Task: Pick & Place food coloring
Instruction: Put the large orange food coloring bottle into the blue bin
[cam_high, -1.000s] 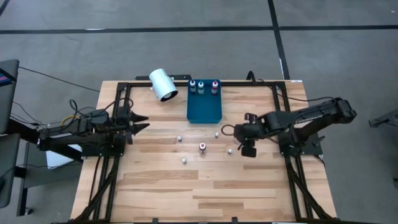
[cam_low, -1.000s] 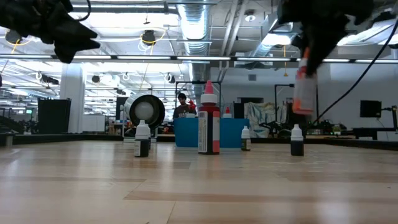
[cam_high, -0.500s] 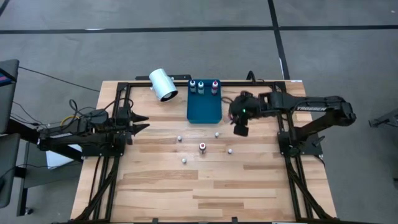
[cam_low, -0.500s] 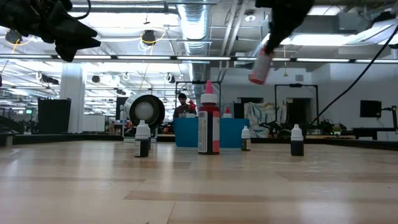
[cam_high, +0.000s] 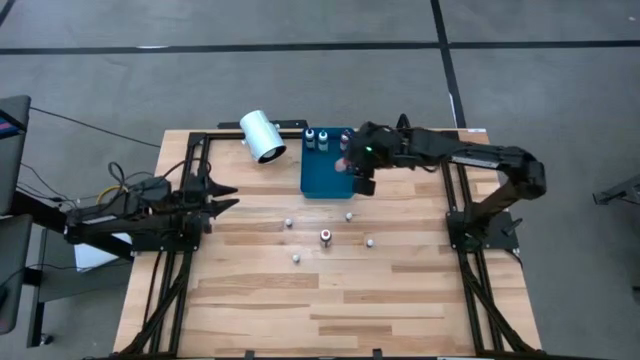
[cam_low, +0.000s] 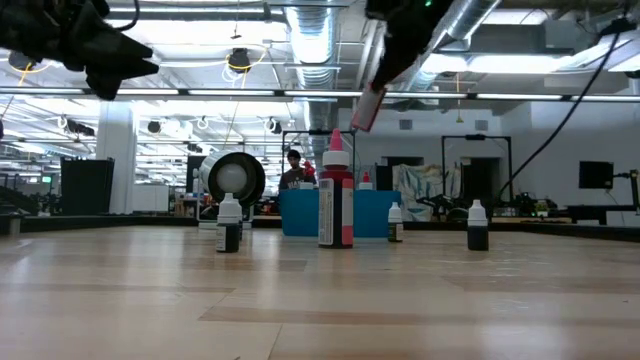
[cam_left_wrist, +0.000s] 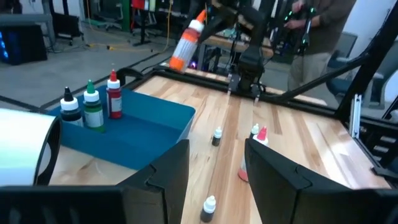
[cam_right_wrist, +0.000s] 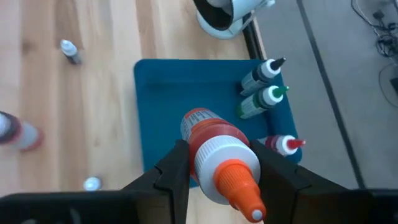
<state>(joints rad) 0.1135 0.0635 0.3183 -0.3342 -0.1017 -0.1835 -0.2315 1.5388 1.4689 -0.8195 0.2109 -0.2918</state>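
Observation:
My right gripper (cam_high: 352, 172) is shut on an orange-capped food coloring bottle (cam_right_wrist: 216, 152) and hangs above the right part of the blue tray (cam_high: 326, 178). Three coloured-top bottles (cam_right_wrist: 268, 99) stand upright along the tray's far edge. A pink-topped bottle (cam_high: 325, 236) and several tiny white-capped ones (cam_high: 349, 215) stand on the table near of the tray. My left gripper (cam_high: 226, 196) is open and empty at the table's left side. My right gripper pinches the orange-capped bottle's upper body, just below its white neck (cam_right_wrist: 214, 144), between its two fingers (cam_right_wrist: 175, 169). The fingers slant down from the table's right side and lie along the bottle, cap toward the wrist. The bottle (cam_low: 367, 108) hangs tilted, clear of tray and table.
A large white cylinder (cam_high: 262, 136) lies on its side at the table's far edge, left of the tray. A black frame rail (cam_high: 400, 133) runs around the table. A person (cam_left_wrist: 314, 28) stands beyond the table's right side.
My right gripper has carried the orange-capped bottle from the table's middle right up, toward the far edge and leftward, to above the tray. The bottle has stayed in its hold and tilted further. The left arm has kept still.

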